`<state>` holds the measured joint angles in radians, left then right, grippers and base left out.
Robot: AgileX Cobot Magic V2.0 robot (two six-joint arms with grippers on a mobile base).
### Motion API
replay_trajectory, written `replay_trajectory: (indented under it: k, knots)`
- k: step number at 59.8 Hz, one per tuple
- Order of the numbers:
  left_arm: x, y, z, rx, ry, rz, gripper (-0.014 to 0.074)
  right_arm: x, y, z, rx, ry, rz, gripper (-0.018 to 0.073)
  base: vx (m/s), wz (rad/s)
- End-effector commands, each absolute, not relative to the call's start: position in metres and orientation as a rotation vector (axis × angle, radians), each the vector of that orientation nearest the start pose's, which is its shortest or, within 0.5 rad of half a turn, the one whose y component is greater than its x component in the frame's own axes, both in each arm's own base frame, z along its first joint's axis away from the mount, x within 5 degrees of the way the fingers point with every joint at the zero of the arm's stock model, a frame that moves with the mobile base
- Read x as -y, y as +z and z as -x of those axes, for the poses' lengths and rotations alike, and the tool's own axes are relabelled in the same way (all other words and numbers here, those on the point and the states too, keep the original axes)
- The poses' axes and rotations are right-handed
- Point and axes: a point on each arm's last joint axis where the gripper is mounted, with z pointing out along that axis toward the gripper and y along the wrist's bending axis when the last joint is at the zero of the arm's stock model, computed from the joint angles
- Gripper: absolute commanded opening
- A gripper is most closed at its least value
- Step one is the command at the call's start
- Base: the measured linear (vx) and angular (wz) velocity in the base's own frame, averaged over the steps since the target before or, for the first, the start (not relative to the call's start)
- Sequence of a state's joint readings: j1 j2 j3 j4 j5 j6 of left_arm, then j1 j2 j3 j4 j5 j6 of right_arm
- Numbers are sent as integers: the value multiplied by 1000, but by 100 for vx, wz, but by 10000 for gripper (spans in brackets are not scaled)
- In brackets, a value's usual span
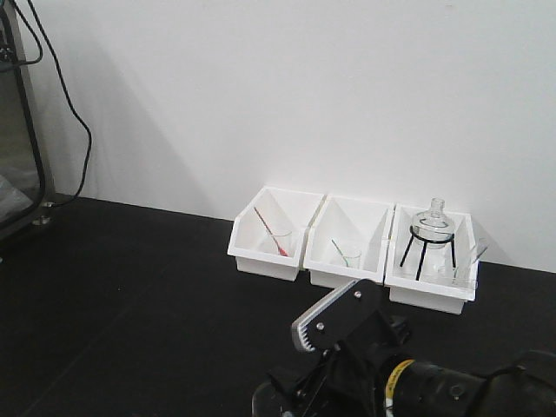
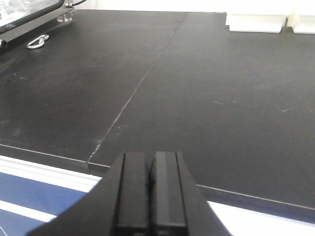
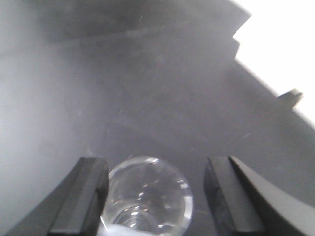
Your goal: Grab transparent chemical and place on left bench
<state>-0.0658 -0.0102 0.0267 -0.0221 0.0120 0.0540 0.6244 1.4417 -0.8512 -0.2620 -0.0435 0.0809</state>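
The transparent chemical (image 3: 147, 196), a small clear glass beaker seen from above, stands on the matte black left bench (image 3: 147, 88) between the fingers of my right gripper (image 3: 155, 167). The gripper is open. The beaker's rim is partly hidden by the left finger (image 3: 86, 191) in the wrist view, and a clear gap separates it from the right finger (image 3: 224, 191). In the front view my right arm (image 1: 365, 356) is low over the bench (image 1: 130, 287) in front of the bins. My left gripper (image 2: 151, 160) is shut and empty, hovering at the front edge of the bench (image 2: 221, 98).
Three white bins (image 1: 347, 271) stand against the back wall. The right one holds a round flask on a black tripod (image 1: 432, 228); the others hold tiny beakers with a red rod (image 1: 278, 241) and a green rod (image 1: 347, 254). A black-framed cabinet (image 1: 17, 130) with cables stands far left.
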Motion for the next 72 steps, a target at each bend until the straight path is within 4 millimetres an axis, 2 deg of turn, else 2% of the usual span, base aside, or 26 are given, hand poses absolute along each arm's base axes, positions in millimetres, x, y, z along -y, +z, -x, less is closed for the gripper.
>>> replay_trajectory:
  k: [1, 13, 21, 32, 46, 50, 51, 56, 61, 65, 72]
  knots:
    - [4, 206, -55, -1429, -35, -64, -3, -173, 313, -239, -1760, 304, 751, 501, 0, 0]
    - [4, 206, -55, -1429, -35, -64, -3, -139, 349, -202, -1800, 255, 710, 491, 0, 0]
    - [4, 206, -55, -1429, -35, -64, -3, -124, 363, -184, -1797, 242, 689, 491, 0, 0]
    - [4, 206, -55, -1429, -35, -64, -3, -115, 373, -172, -1770, 244, 670, 491, 0, 0]
    - [4, 206, -55, -1429, -35, -64, -3, -114, 375, -171, -1756, 245, 666, 491, 0, 0]
    - [4, 206, -55, -1429, -35, -64, -3, -111, 372, -169, -1764, 231, 670, 489, 0, 0]
    - [4, 206, -55, -1429, -35, -64, -3, -88, 371, -158, -1751, 228, 561, 454, 0, 0]
    - [4, 206, -55, -1429, -35, -64, -3, -59, 366, -143, -1718, 237, 378, 406, 0, 0]
    - [4, 206, -55, -1429, -35, -64, -3, -32, 357, -123, -1660, 138, 258, 344, 0, 0]
    - [4, 206, -55, -1429, -35, -64, -3, -14, 340, -108, -1643, 8, 193, 281, 0, 0]
    - [4, 206, -55, -1429, -35, -64, -3, 0, 308, -85, -1638, -71, 88, 162, 0, 0]
